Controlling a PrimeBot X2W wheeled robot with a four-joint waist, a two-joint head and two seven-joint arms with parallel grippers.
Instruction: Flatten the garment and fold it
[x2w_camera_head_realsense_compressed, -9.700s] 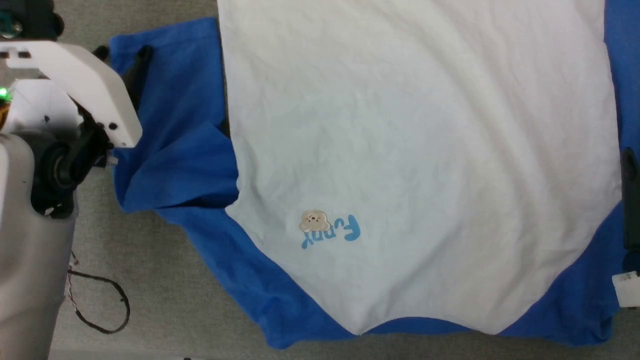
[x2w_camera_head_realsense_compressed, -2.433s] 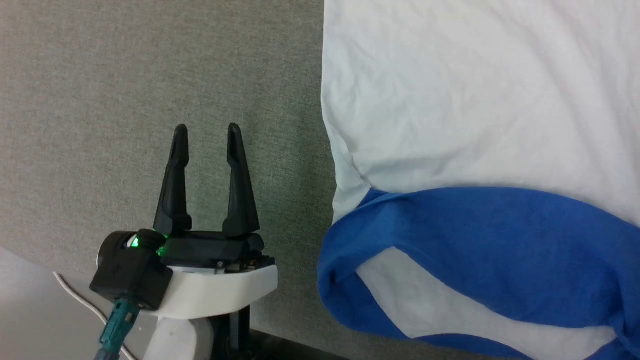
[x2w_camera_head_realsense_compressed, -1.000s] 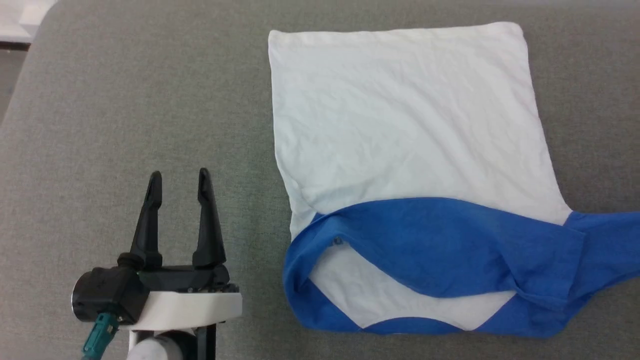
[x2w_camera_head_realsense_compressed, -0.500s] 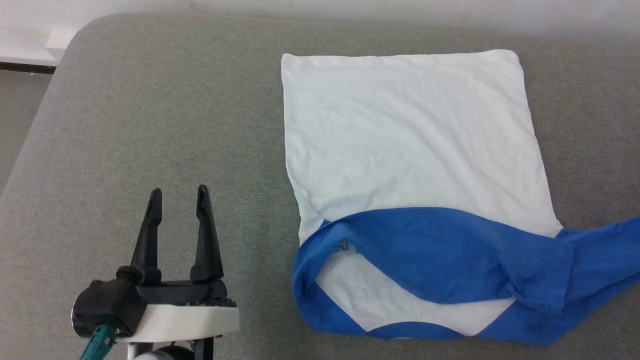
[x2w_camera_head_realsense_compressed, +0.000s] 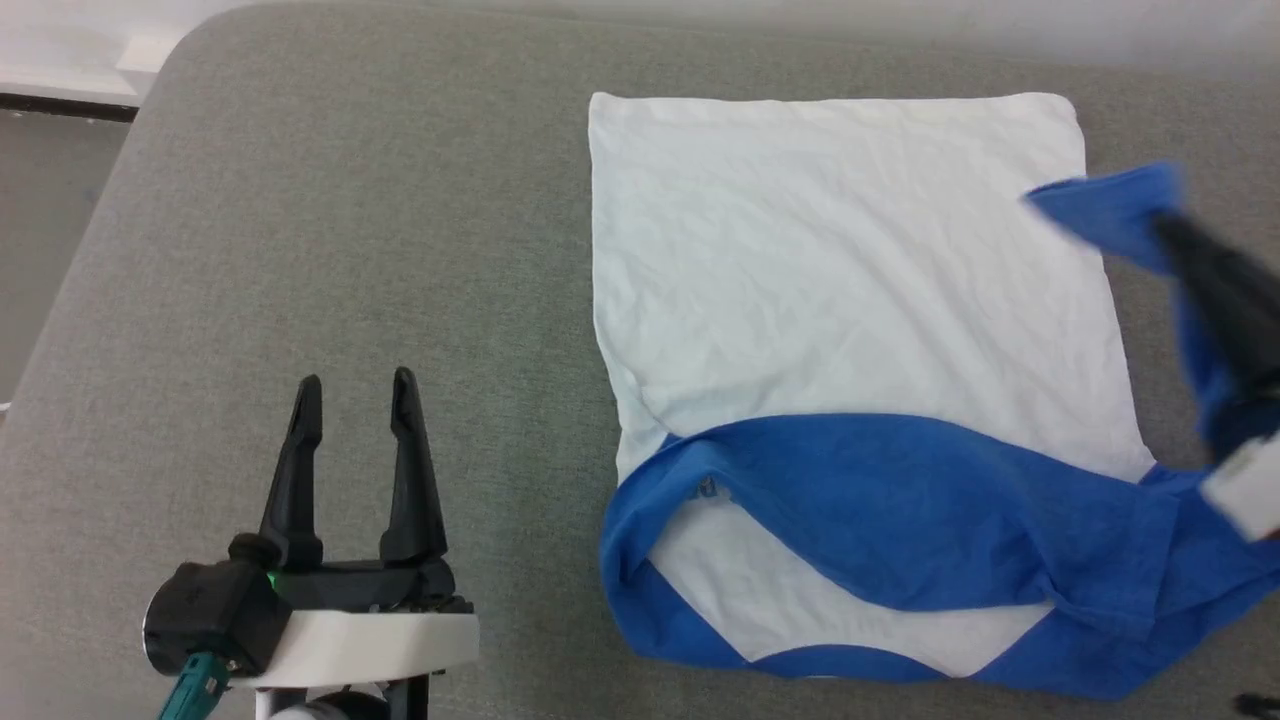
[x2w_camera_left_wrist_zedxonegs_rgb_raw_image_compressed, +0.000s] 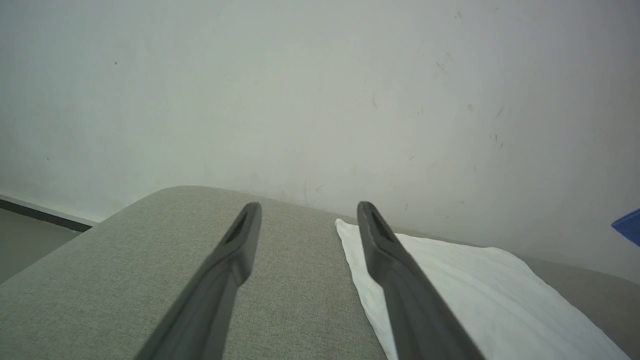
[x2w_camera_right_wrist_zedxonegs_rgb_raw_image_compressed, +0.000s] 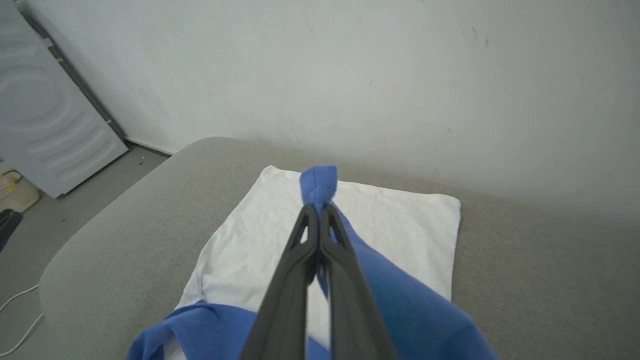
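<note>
nearest, the left gripper (x2w_camera_head_realsense_compressed: 356, 382) hangs with fingers spread and empty, well apart from the garment (x2w_camera_head_realsense_compressed: 850, 280) on its left side. the garment lies on the grey cushion (x2w_camera_head_realsense_compressed: 300, 200), white body flat, with one sleeve (x2w_camera_head_realsense_compressed: 900, 500) across its near part. at the garment's right edge the right gripper (x2w_camera_right_wrist_zedxonegs_rgb_raw_image_compressed: 316, 209) pinches the other sleeve (x2w_camera_right_wrist_zedxonegs_rgb_raw_image_compressed: 318, 181) and holds it above the body. i judge the step is folding this sleeve inward, and next it needs carrying across, laying flat and releasing.
</note>
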